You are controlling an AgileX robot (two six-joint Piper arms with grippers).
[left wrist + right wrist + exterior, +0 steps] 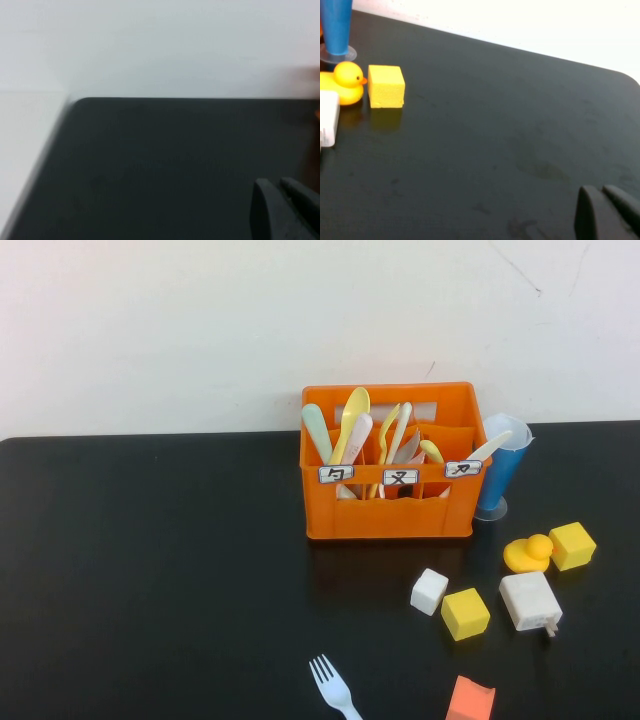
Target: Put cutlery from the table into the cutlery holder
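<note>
The orange cutlery holder [390, 510] stands at the back middle of the black table [150, 560]. It holds several pastel utensils, among them a pale yellow spoon [352, 415]. A light blue fork [333, 687] lies on the table at the front edge, tines pointing away. Neither arm shows in the high view. My left gripper [282, 187] hovers over bare tabletop near the table's front, its fingers together and empty. My right gripper [602, 192] hovers over bare tabletop on the right side, its fingers together and empty.
A blue cup [502, 465] stands right of the holder. A yellow duck [527, 553], yellow blocks [571, 545] [465, 613], a white cube [429, 591], a white charger [530, 601] and an orange block [471, 700] lie at front right.
</note>
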